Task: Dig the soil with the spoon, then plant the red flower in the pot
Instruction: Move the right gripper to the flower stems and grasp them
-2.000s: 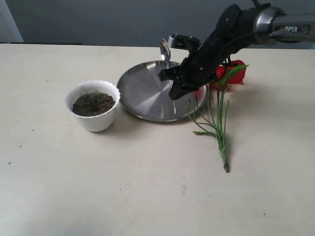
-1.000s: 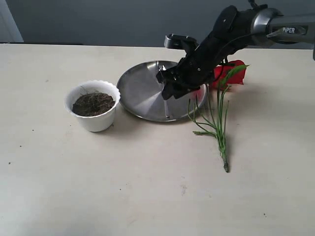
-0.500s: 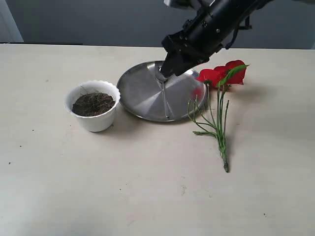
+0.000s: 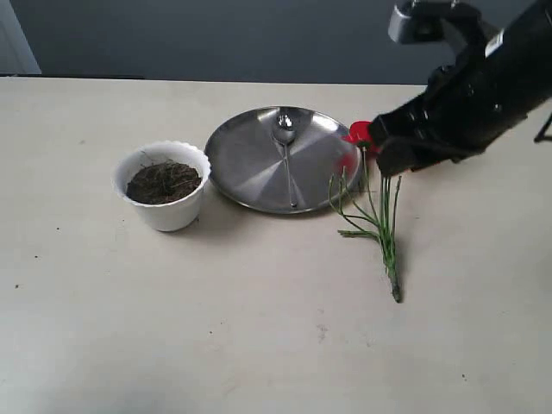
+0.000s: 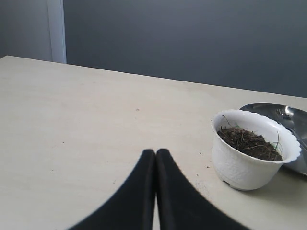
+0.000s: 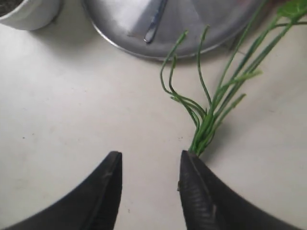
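Note:
The silver spoon [image 4: 285,157] lies loose on the steel plate [image 4: 246,164], bowl towards the far side. The white scalloped pot [image 4: 162,197] stands left of the plate and holds dark soil [image 4: 164,181]. The red flower lies on the table right of the plate, its green stems [image 4: 384,216] pointing towards the front. Only a bit of red petal [image 4: 357,132] shows past my right arm. My right gripper [image 6: 149,160] hangs open and empty above the table, beside the stems' lower end [image 6: 206,127]. My left gripper [image 5: 156,154] is shut and empty, well short of the pot [image 5: 247,165].
In the right wrist view the spoon handle [image 6: 156,19] and the plate rim [image 6: 144,50] lie beyond the stems. A grey wall runs behind the table's far edge [image 5: 144,74].
The right gripper set the spoon down on the plate, let go, rose, and swung right over the flower, now covering most of the petals. Pot and flower have not moved.

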You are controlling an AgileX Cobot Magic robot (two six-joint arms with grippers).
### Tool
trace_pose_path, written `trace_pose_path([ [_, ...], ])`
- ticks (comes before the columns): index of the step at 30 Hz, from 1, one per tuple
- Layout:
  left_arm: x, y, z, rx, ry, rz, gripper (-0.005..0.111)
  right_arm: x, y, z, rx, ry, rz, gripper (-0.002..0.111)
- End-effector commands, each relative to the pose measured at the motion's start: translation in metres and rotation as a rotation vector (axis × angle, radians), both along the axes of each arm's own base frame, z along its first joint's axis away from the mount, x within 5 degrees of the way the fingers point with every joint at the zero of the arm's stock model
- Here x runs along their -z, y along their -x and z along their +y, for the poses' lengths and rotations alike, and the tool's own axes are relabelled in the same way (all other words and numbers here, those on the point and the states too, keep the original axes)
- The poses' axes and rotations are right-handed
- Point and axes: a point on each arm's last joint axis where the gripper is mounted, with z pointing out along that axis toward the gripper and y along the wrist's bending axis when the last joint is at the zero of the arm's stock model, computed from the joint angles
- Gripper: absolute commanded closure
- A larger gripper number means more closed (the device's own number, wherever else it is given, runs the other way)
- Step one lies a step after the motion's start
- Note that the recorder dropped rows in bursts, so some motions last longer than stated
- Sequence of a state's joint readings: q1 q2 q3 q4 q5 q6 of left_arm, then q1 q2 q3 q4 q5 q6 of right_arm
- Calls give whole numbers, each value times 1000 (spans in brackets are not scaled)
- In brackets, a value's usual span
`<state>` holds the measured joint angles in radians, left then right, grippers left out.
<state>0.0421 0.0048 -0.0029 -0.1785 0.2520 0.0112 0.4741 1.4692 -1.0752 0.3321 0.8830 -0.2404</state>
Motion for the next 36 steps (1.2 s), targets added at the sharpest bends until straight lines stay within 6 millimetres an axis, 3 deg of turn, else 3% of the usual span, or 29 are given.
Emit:
trace_pose_path([
  [1,0,0,0,4,-1,-14,106,37,14,-5,2,61,-10,67],
  [5,0,0,0,4,-1,-14,106,63,8,0,-18,100,-100,46],
  [9,0,0,0,4,-1,-14,106,89,-11,6,-11,130,-156,46],
  [14,0,0,0,4,-1,-14,106,123,-39,20,-21,191,-103,47],
  [23,0,0,0,4,-1,-14,106,136,-59,16,86,328,-92,49],
  [36,0,0,0,4,-1,-14,106,145,-59,22,156,256,-44,49],
])
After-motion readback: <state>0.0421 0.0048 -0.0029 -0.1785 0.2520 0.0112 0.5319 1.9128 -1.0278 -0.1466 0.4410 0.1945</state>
